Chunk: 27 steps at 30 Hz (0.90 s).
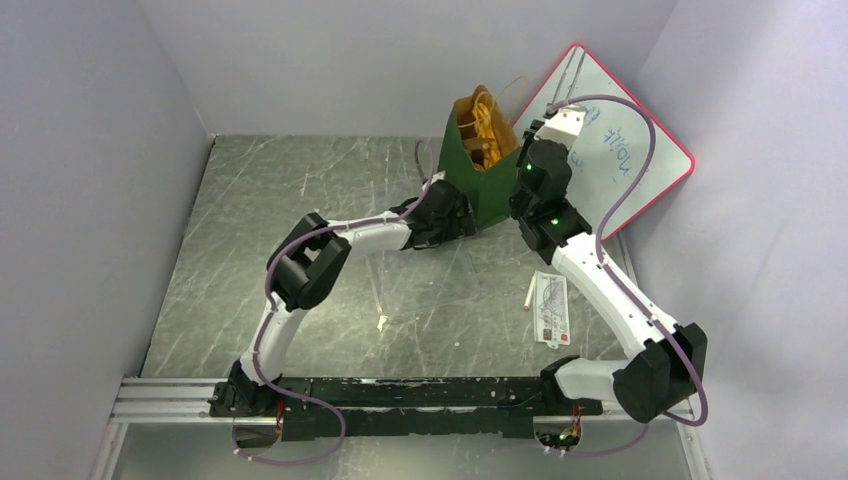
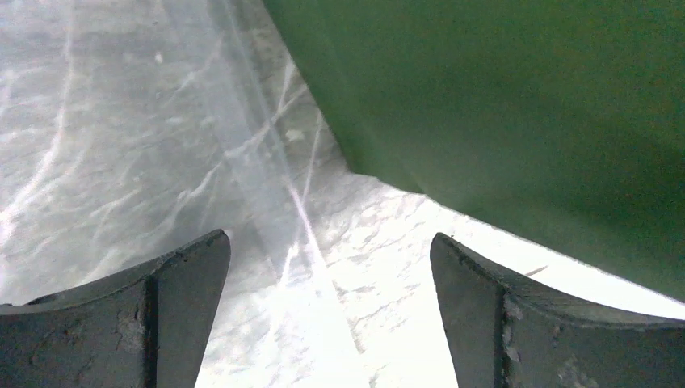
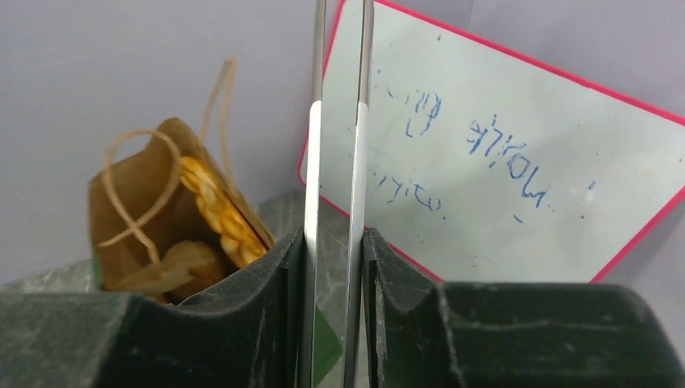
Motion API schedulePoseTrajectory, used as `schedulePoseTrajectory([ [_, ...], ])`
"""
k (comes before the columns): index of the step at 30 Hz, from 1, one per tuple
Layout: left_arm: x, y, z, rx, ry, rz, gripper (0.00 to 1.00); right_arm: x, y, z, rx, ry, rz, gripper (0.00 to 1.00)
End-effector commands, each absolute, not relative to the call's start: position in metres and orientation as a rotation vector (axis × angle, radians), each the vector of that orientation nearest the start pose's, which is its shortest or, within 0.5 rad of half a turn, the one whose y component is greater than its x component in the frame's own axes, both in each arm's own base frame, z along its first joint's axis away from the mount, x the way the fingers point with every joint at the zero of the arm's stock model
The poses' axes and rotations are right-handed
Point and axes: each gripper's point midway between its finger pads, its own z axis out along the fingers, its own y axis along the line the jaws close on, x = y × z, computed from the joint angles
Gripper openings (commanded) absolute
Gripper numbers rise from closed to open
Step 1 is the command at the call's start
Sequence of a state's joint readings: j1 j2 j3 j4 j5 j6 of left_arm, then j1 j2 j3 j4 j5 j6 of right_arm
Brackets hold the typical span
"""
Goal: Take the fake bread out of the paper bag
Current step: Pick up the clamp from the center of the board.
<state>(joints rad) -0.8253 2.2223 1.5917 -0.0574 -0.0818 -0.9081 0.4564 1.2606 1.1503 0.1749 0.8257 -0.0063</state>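
Observation:
The dark green paper bag (image 1: 489,192) stands upright at the back of the table, its top open. Glossy orange-tan fake bread (image 1: 482,124) shows inside it. My left gripper (image 1: 460,214) is open and empty, low against the bag's near left side. In the left wrist view the bag's green wall (image 2: 525,105) fills the upper right, just beyond the gripper (image 2: 327,275). My right gripper (image 1: 548,137), right of the bag's top, is shut on metal tongs (image 3: 315,162). The right wrist view shows the bag (image 3: 133,190) and a braided loaf (image 3: 214,202) left of the gripper (image 3: 335,250).
A red-framed whiteboard (image 1: 630,150) with blue writing leans on the back right wall, also in the right wrist view (image 3: 517,162). A printed card (image 1: 551,306) and a small white scrap (image 1: 383,322) lie on the table. Walls close in the back and both sides.

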Motion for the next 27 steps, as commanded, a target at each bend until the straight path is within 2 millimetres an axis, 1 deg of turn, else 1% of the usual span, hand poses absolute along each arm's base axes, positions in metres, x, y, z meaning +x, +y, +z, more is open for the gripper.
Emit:
schedulePoseTrajectory([
  [1,0.384,-0.428,0.075,-0.091,2.339,-0.710,0.99,0.398,0.043,0.373,0.359,1.477,-0.237,0.14],
  [4,0.384,-0.415,0.095,-0.077,2.297,-0.675,0.99,0.398,0.041,0.366,0.361,1.488,-0.238,0.14],
  [9,0.377,-0.394,0.126,-0.053,2.250,-0.634,0.99,0.398,0.038,0.358,0.367,1.501,-0.244,0.14],
  [12,0.374,-0.385,0.152,-0.037,2.207,-0.622,0.99,0.397,0.036,0.354,0.369,1.506,-0.245,0.14],
  [15,0.374,-0.378,0.187,-0.031,2.151,-0.624,0.99,0.396,0.036,0.350,0.366,1.514,-0.245,0.14],
  [19,0.379,-0.373,0.237,-0.032,2.058,-0.626,0.99,0.396,0.035,0.346,0.363,1.523,-0.248,0.14],
  [22,0.387,-0.371,0.265,-0.030,2.011,-0.613,0.99,0.395,0.034,0.344,0.363,1.526,-0.249,0.14],
  [25,0.398,-0.372,0.279,-0.037,1.997,-0.600,0.99,0.392,0.031,0.343,0.369,1.526,-0.253,0.14],
  [27,0.405,-0.373,0.288,-0.063,1.986,-0.635,0.99,0.391,0.029,0.343,0.375,1.524,-0.254,0.14],
])
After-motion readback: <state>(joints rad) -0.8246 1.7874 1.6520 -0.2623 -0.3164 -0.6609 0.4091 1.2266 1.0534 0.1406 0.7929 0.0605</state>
